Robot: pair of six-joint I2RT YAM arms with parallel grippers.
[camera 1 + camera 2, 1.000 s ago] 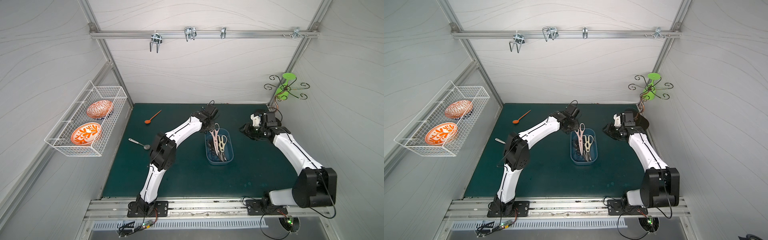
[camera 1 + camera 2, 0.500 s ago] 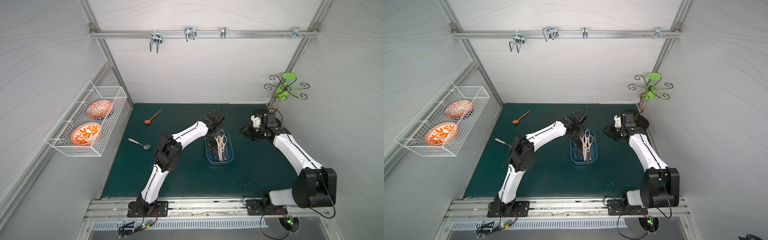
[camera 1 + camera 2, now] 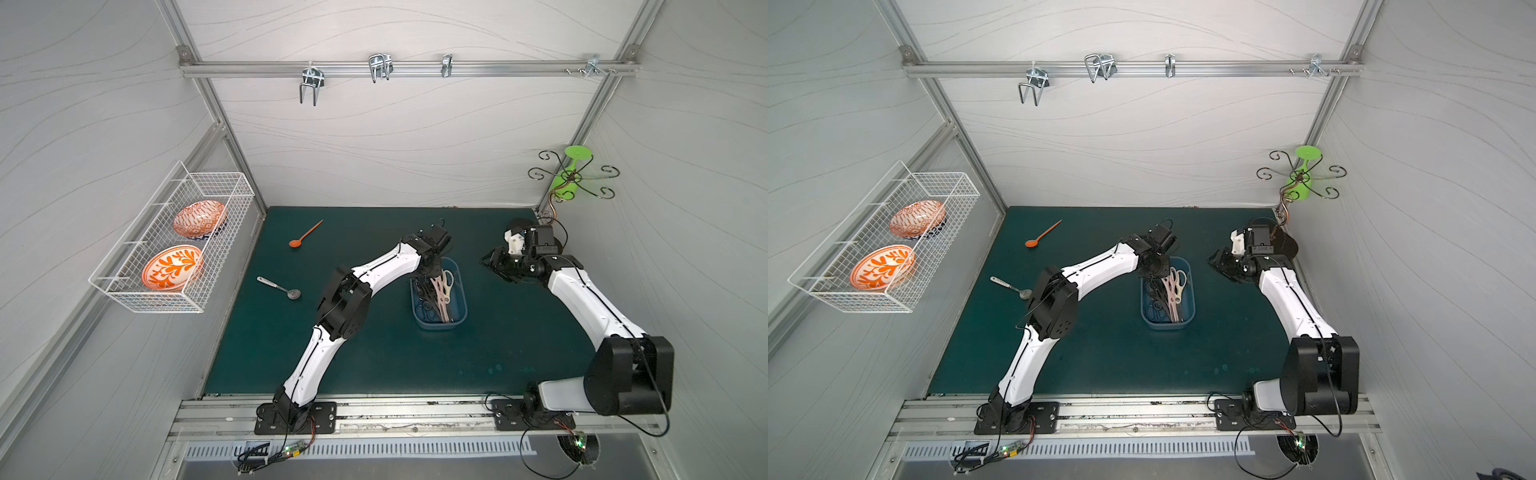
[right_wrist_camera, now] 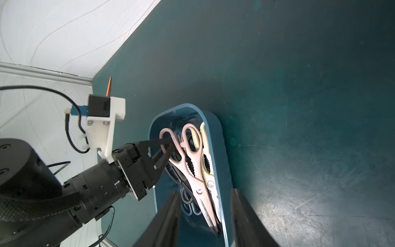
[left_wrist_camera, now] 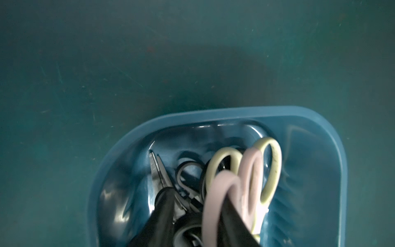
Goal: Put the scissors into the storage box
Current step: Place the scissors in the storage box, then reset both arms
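Scissors (image 3: pixel 440 291) lie in blue storage box (image 3: pixel 460 301), right of centre in a top view. Left gripper (image 4: pixel 171 144) part-open at pink handle loop (image 4: pixel 165 133), gripping nothing; right gripper (image 4: pixel 205 191) parted, empty. We judge scissors rigid, slick: grasp handles.

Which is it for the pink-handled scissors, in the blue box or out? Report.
In. The pink-handled scissors lie inside the storage box, handles and blades within its walls, beside the cream-handled pair.

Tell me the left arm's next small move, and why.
Probably lift the left gripper straight up and clear: its jaws stand apart at the handle of the pink-handled scissors, which already lie inside the storage box.
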